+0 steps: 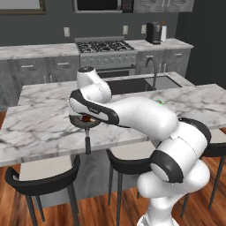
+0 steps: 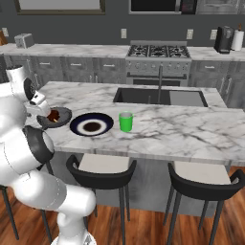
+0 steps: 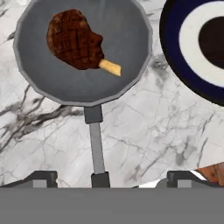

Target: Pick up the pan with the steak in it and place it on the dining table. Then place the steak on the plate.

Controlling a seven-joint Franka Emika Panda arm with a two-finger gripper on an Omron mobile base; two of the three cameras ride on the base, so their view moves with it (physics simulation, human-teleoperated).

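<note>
The pan [image 3: 83, 52] rests on the dining table [image 3: 148, 140], its long black handle [image 3: 96, 144] running down toward me. Inside it lies the steak [image 3: 74, 39], dark brown with a pale yellow end. My gripper [image 3: 111, 178] hovers open above the handle, one fingertip on each side and well apart from it. The plate [image 3: 197, 48], dark with a white ring, sits just right of the pan. From the base, the pan [image 2: 56, 117] with the steak [image 2: 53, 115] is left of the plate [image 2: 92, 126]. My arm covers much of the pan [image 1: 84, 122]; its handle [image 1: 88, 143] juts past the table's [image 1: 39, 128] near edge.
A green cup [image 2: 126, 121] stands right of the plate. The sink [image 2: 143, 95] with its faucet [image 2: 160, 83] is set into the far side of the table. Black stools [image 2: 103, 167] line the near edge. A stove [image 2: 158, 51] stands at the back wall.
</note>
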